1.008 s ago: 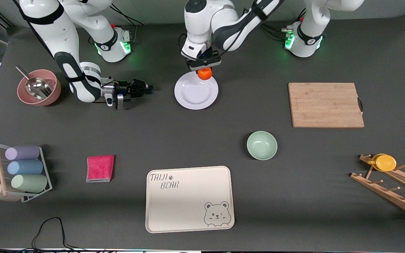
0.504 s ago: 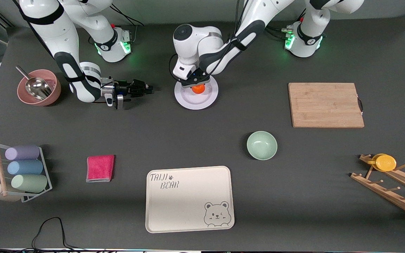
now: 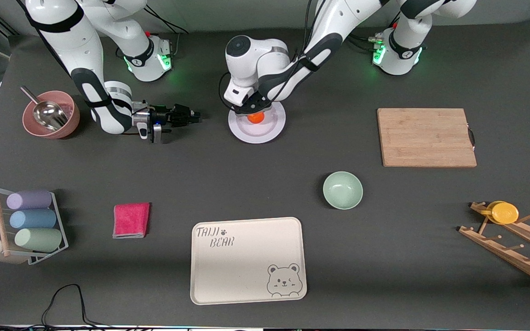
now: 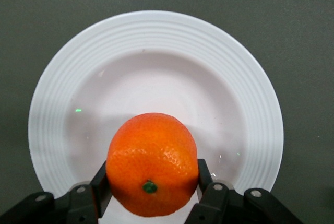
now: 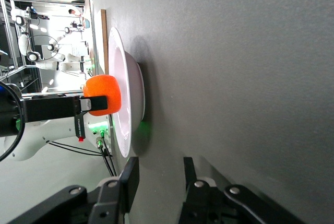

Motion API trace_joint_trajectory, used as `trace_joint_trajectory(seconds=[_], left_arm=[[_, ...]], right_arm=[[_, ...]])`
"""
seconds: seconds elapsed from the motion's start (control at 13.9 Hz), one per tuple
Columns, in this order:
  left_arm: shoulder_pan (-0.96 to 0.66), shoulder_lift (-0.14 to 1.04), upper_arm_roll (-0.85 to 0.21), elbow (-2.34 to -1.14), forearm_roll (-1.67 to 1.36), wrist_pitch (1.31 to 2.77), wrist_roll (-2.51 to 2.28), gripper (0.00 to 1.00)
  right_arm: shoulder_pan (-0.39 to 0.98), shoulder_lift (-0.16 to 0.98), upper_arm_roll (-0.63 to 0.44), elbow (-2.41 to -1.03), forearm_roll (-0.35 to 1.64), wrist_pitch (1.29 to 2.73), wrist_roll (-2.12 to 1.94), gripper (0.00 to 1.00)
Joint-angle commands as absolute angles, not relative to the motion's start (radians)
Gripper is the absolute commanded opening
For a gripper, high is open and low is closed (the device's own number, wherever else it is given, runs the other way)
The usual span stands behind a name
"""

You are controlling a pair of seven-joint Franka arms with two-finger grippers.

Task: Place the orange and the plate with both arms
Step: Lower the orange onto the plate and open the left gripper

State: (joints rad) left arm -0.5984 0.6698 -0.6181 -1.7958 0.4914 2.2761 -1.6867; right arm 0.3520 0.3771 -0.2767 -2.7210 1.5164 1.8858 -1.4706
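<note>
The plate (image 3: 256, 126) sits mid-table toward the robots' bases w/ the orange (image 3: 256, 117) just over its shallow centre, pinched by the left gripper (image 3: 253, 111); can't tell if it's touching down. The right gripper (image 3: 191, 116) hangs low beside the plate, fingers partly spread on nothing. Pink bowl (image 3: 51, 115) holds a metal scoop (image 3: 46, 112). Mint bowl (image 3: 342, 190) and bear tray (image 3: 248, 260) lie nearer the camera.

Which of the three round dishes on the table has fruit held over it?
The white plate, with the left gripper shut on the orange above it. The mint-green bowl is empty; the pink bowl holds a metal scoop.
</note>
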Motion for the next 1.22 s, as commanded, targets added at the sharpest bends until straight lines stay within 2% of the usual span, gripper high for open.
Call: trace_joint_trajectory(seconds=[0.0,0.14,0.22,0.29,0.79,1.15], left_arm=[[-0.633,0.693,-0.581,-1.77,0.503,2.29,-1.713,0.23],[-0.634,0.696,-0.58,-1.77,0.506,2.301,-1.71,0.5],[-0.635,0.695,-0.578,-1.77,0.506,2.299,-1.712,0.96],[-0.635,0.693,-0.577,-1.77,0.506,2.289,-1.71,1.0],[-0.621,0.571,-0.52,-1.781,0.442,2.257,-1.585,1.0],[-0.551,0.361,-0.437,-1.779,0.194,2.113,-1.173,1.0]], right_arm=[[0.354,0.396,-0.279,-2.715,1.542,1.876,-1.46,0.41],[0.354,0.396,-0.279,-2.715,1.542,1.876,-1.46,0.41],[0.354,0.396,-0.279,-2.715,1.542,1.876,-1.46,0.41],[0.354,0.396,-0.279,-2.715,1.542,1.876,-1.46,0.41],[0.357,0.397,-0.278,-2.715,1.543,1.876,-1.46,0.41],[0.434,0.399,-0.261,-2.709,1.672,1.878,-1.46,0.41]])
